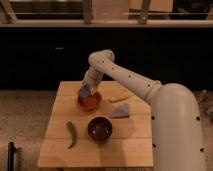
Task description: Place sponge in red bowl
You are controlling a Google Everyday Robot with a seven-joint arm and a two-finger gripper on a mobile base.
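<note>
The red bowl (90, 102) stands on the wooden table (60, 150), left of its middle. My gripper (85, 93) hangs right over the bowl's left rim, at the end of the white arm (130, 80) that reaches in from the right. A small blue-grey block, the sponge (85, 92), shows at the gripper's tip just above the bowl. I cannot tell whether it is still held or touches the bowl.
A dark maroon bowl (99, 128) stands in front of the red one. A green chilli pepper (72, 134) lies at the front left. A pale grey wedge (121, 111) and a yellow strip (119, 98) lie to the right. The robot's white body (177, 130) fills the right side.
</note>
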